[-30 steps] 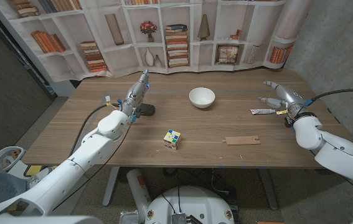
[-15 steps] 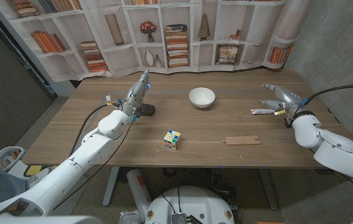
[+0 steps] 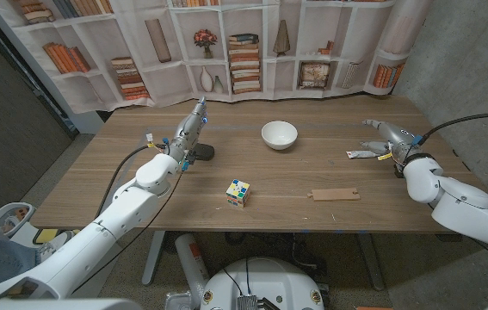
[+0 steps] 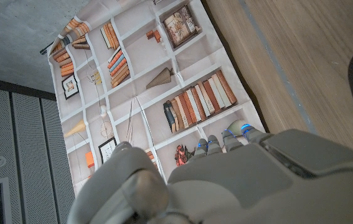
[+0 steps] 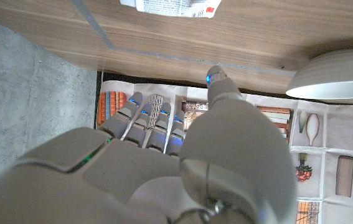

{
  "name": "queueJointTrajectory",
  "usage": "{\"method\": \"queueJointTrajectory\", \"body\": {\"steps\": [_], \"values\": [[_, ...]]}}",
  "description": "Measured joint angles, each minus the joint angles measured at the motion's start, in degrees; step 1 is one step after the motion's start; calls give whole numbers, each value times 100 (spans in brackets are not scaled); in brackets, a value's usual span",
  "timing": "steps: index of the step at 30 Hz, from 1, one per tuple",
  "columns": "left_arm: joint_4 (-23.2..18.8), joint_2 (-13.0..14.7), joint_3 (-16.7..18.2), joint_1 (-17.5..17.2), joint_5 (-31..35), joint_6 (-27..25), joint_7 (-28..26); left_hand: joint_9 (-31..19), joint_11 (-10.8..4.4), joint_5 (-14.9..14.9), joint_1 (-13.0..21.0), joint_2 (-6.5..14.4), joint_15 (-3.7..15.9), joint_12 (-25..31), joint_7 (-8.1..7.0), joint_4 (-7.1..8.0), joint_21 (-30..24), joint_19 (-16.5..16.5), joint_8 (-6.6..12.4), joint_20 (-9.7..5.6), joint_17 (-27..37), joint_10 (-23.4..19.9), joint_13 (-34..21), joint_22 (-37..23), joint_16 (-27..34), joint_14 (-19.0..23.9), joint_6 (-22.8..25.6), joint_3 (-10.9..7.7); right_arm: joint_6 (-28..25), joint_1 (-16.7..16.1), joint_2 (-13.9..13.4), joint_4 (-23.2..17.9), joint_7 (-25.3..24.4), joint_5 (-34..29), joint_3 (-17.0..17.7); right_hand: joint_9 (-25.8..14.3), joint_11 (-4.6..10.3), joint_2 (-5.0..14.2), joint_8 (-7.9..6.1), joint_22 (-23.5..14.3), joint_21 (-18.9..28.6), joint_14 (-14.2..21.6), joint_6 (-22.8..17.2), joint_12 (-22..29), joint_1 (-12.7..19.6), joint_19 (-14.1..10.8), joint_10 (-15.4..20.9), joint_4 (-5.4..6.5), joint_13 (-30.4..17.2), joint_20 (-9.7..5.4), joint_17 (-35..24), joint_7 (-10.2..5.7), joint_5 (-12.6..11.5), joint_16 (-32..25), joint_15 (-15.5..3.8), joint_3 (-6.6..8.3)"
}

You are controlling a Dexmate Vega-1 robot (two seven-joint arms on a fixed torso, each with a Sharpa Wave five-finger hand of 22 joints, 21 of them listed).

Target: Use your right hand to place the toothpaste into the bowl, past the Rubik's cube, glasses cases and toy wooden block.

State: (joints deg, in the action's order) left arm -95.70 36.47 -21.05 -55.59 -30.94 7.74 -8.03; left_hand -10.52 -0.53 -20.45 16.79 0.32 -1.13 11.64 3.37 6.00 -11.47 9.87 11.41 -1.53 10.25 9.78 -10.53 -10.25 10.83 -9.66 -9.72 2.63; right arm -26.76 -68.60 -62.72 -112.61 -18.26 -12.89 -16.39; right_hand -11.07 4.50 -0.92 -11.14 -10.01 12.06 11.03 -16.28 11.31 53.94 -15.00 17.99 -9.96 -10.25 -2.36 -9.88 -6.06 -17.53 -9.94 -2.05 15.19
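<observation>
From the head view we see the toothpaste point(image 3: 364, 154) lying on the worktop point(image 3: 295, 185) at three o'clock of the bowl point(image 3: 279, 134), the right robot hand point(image 3: 389, 138) just beside it with fingers spread, gripping nothing. The Rubik's cube point(image 3: 237, 193) sits at seven o'clock of the bowl, the wooden block point(image 3: 335, 195) at five. The left robot hand point(image 3: 190, 129) partly hides a dark case point(image 3: 201, 152).

In the left wrist view, we see that hand open, gripping nothing.

In the right wrist view, the toothpaste point(image 5: 170, 7) is cut off at the edge; the bowl point(image 5: 335, 76) shows partly.

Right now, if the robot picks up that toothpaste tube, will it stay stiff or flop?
The toothpaste lies flat, so it probably won't roll. It looks like a thin soft tube, likely light and bendy. The right hand isn't gripping it yet.
</observation>
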Motion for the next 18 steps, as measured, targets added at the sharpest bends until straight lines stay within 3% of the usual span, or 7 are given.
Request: {"method": "queueJointTrajectory", "body": {"steps": [18], "values": [[-84,28,28,-93,8,34,-24,0,0,0,22,22,34,0,-21,0,0,0,1,0,0,0,1,0,0,-35,22,0,-576,282,-249,-209,265,-167,-412,1,73,23,0,1,-44,-13,-53,44,78,44,33,48,0,0,-14,54,-33,0,-14,47]]}}
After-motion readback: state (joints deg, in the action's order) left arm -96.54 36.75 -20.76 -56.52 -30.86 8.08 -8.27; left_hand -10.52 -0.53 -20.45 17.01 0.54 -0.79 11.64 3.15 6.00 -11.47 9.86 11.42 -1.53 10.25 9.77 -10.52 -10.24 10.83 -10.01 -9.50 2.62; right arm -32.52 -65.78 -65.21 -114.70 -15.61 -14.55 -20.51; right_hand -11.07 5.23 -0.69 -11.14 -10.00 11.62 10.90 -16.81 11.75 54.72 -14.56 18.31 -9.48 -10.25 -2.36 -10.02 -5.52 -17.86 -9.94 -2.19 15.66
